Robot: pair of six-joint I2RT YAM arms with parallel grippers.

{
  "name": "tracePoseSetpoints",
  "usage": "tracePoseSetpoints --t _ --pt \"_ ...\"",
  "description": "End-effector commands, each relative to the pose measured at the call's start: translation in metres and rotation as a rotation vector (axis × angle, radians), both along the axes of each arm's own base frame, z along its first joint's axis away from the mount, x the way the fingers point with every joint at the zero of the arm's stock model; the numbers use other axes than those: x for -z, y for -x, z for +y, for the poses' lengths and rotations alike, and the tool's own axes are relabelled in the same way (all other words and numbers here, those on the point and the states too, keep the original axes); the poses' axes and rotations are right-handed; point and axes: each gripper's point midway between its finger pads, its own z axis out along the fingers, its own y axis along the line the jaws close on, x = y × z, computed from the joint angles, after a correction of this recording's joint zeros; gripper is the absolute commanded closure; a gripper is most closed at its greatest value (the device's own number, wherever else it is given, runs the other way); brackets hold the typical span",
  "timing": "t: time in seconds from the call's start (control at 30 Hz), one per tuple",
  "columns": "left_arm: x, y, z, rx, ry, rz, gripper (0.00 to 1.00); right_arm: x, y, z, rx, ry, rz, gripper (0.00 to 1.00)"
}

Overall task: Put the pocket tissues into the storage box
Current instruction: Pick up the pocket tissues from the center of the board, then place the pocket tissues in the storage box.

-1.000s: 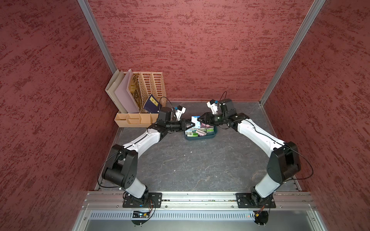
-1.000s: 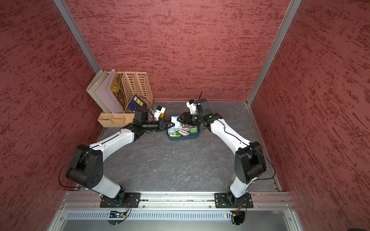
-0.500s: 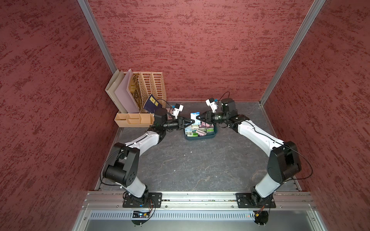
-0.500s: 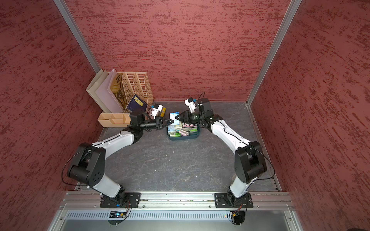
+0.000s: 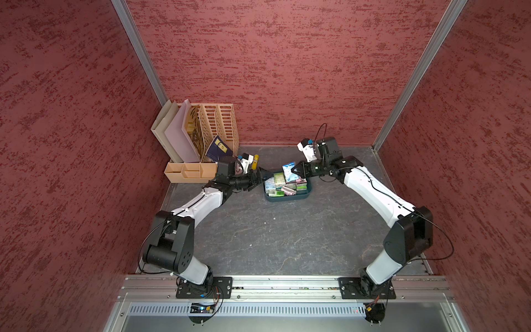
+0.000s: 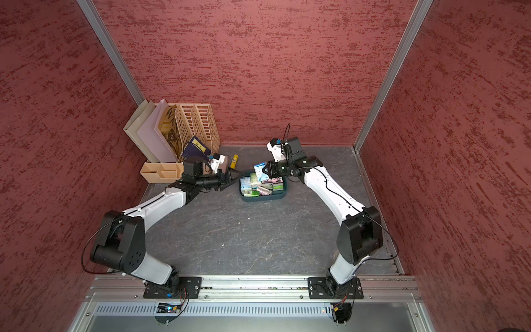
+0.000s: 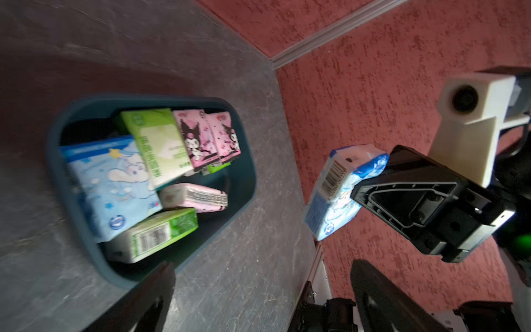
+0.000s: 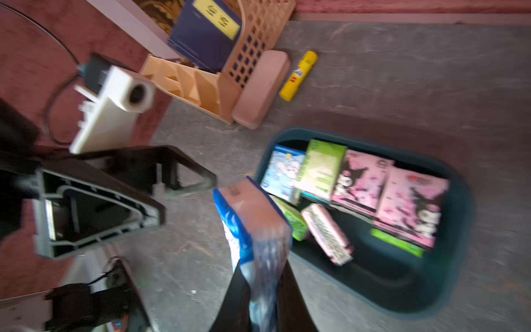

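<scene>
Left arm: jaws spread wide, empty, just beside the box's left rim.
Dark teal shallow plastic storage box: one, on the grey surface; seven pocket tissue packs countable inside: three green, three pink, one blue.
Pale blue rectangular pack: one, above the box's far rim, long axis running across the right jaws.
Right arm: jaws clamped on that pack's long side; the box lies below.

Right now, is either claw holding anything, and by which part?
The right claw pinches a pale blue tissue pack by one long side. The left claw is open and empty.
</scene>
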Motion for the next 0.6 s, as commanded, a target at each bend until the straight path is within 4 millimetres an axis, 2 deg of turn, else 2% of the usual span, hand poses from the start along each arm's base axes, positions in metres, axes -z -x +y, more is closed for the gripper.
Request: tracePoseSetpoints --t 0.0,0.13,0.23,0.4,0.57 --pt "-0.002 -0.002 0.016 -0.043 -0.096 -0.018 0.00 0.037 0.010 -0.051 -0.026 0.373 -0.036 1.00" --pt "0.001 -0.003 0.016 -0.042 -0.107 -0.007 0.00 0.059 0.008 -0.062 -0.080 0.524 -0.094 1.00" --pt "0.003 -0.004 0.016 -0.042 -0.104 0.000 0.00 0.065 0.000 -0.062 -0.106 0.560 -0.149 1.00" --pt "0.005 -0.003 0.015 -0.036 -0.106 0.007 0.00 0.063 -0.014 -0.051 -0.150 0.570 -0.222 1.00" --pt "0.006 0.000 0.014 -0.021 -0.094 0.010 0.00 0.073 -0.024 -0.041 -0.194 0.579 -0.266 1.00"
